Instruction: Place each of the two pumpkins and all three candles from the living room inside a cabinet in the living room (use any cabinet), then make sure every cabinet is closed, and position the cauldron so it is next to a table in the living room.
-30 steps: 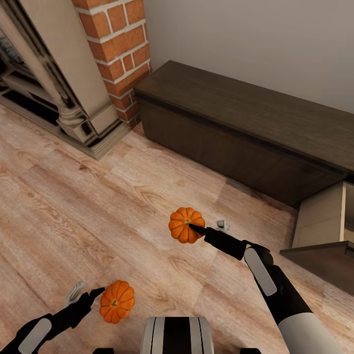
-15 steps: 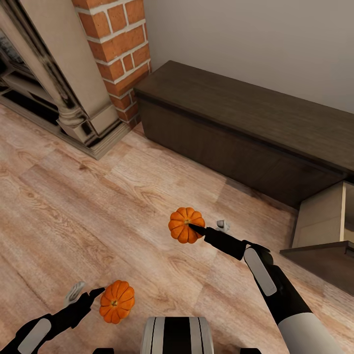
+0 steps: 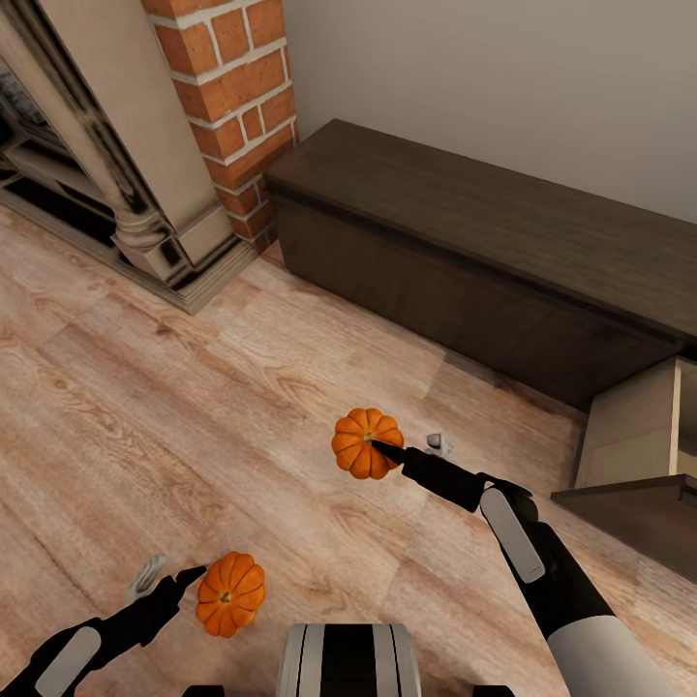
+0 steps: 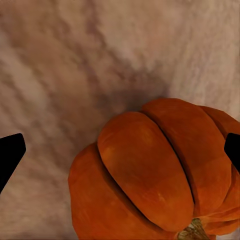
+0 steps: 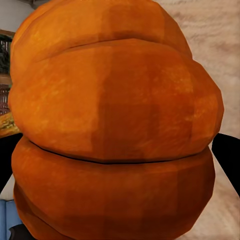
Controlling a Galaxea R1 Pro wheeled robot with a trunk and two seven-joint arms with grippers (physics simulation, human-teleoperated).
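A pumpkin fills only my right claw. My right claw point(image 3: 379, 447) is clamped on one pumpkin point(image 3: 367, 443), held over the plank floor point(image 3: 194, 407) a little way out from the dark cabinet point(image 3: 465, 261); in the right wrist view that pumpkin point(image 5: 112, 125) sits tight between my black fingers point(image 5: 227, 155). My left claw point(image 3: 198, 577) is open beside the second pumpkin point(image 3: 230, 593) low at my left side, close to my own base point(image 3: 348, 660) (its stem points up toward my head camera). In the left wrist view this pumpkin point(image 4: 155, 175) lies past the two dark fingertips point(image 4: 10, 155), with bare floor beyond. One cabinet drawer point(image 3: 634, 426) stands pulled out at the right, showing a pale beige side. Brick chimney point(image 3: 232, 97) rises beside the cabinet's left end.
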